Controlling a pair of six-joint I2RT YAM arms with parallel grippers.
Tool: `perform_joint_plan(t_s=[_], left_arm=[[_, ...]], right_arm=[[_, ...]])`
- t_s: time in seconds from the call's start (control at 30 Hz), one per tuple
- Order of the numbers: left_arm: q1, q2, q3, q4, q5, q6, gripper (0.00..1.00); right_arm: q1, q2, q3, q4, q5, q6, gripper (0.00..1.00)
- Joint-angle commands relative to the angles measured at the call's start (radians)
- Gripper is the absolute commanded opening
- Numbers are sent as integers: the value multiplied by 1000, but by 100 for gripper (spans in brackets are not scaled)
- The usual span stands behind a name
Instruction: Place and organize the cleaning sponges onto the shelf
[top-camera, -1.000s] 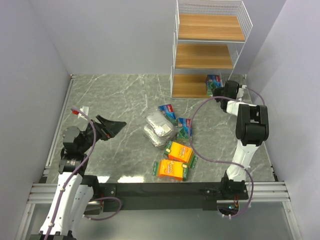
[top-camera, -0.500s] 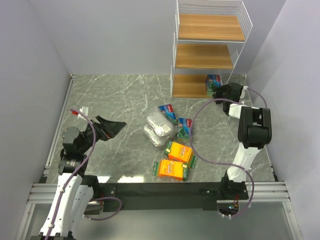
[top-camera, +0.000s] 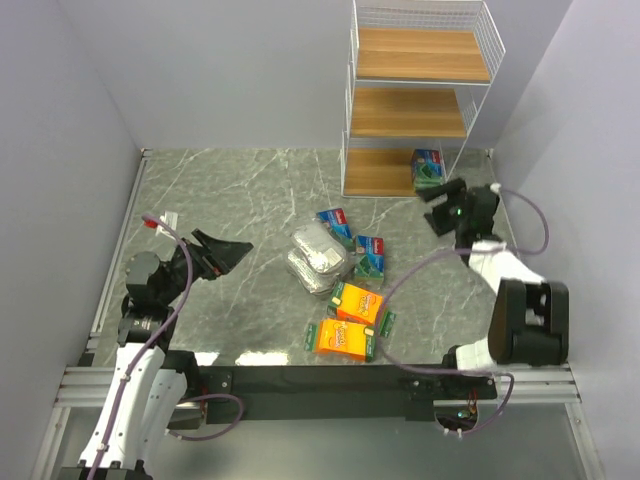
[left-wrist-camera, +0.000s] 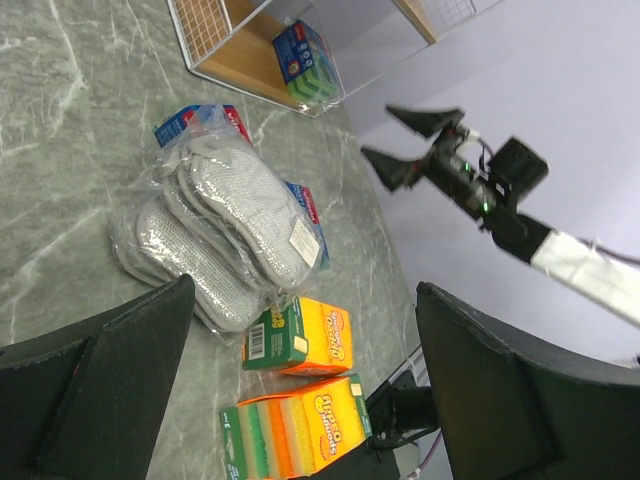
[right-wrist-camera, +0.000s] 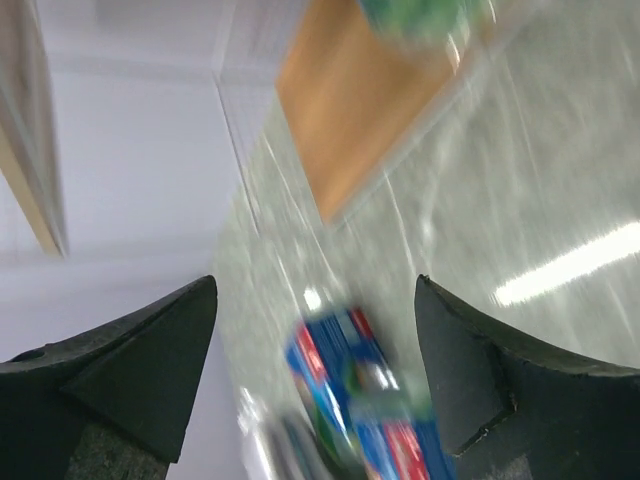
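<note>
One blue-and-green sponge pack (top-camera: 428, 168) stands at the right end of the shelf's (top-camera: 384, 172) bottom board. My right gripper (top-camera: 436, 208) hangs open and empty just in front of it, off the shelf. Two more blue-and-green packs (top-camera: 336, 222) (top-camera: 370, 256), two silvery grey packs (top-camera: 318, 258) and two orange packs (top-camera: 360, 303) (top-camera: 343, 339) lie mid-table. My left gripper (top-camera: 232, 250) is open and empty to their left. The left wrist view shows the silvery packs (left-wrist-camera: 220, 230) and orange packs (left-wrist-camera: 305, 335) beyond the left gripper (left-wrist-camera: 300, 290). The right wrist view is blurred: a blue pack (right-wrist-camera: 350, 390) lies beyond the open right gripper (right-wrist-camera: 315, 285).
The shelf stands at the back right against the wall, its two upper boards (top-camera: 422, 55) bare. A small white-and-red cable plug sits on the left arm. Walls close in the left, back and right sides.
My right gripper has opened and drawn back from the blue-and-green pack on the bottom board toward the near side. The left arm has not moved.
</note>
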Motion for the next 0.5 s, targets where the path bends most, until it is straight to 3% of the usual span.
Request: perform_joint_plan(t_s=[0.0, 0.2, 0.47], left_arm=[[-3, 16, 0, 80, 19, -9, 99], [-4, 74, -28, 169, 39, -41, 99], [-6, 91, -22, 198, 34, -54, 99]], right_arm=[[30, -181, -169, -96, -70, -49, 86], [97, -412, -324, -173, -78, -70, 85], [261, -455, -343, -253, 6, -132, 85]])
